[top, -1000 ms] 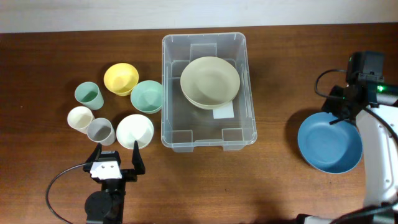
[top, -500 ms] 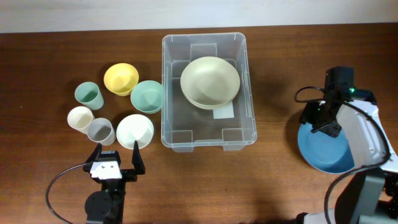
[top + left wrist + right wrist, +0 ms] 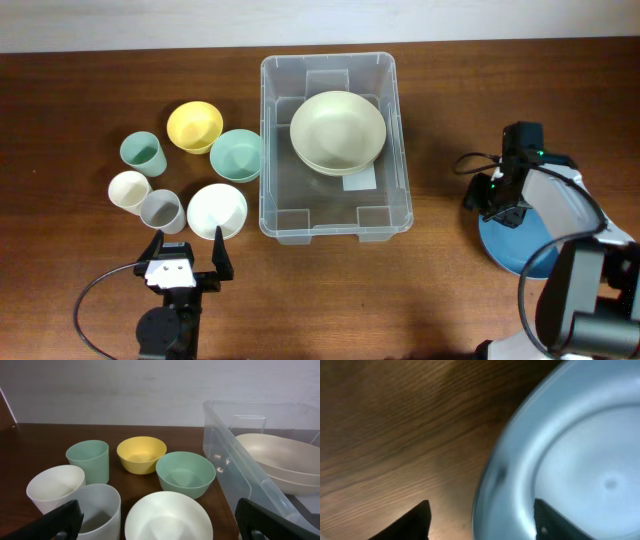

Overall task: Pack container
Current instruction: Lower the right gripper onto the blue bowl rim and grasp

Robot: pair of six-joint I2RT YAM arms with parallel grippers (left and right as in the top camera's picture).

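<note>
Left end effector (image 3: 187, 250) spread wide and holding nothing, parked at the near tabletop (image 3: 80, 80) edge, just short of the white bowl (image 3: 217, 208) and grey cup (image 3: 161, 210). Container (image 3: 264, 150) sits mid-tabletop, with cream bowls (image 3: 338, 128) stacked at its far end. Right end effector (image 3: 480, 519) partly spread, astride the blue bowl (image 3: 570, 445) left rim, not clamped. Step looks like grasping the blue bowl. Next move probably needs: pinch rim, lift, carry left over the container wall, lower inside.

the clear rectangular container (image 3: 308, 196) sits upright, open-topped, holding stacked beige bowls (image 3: 338, 128).
</note>
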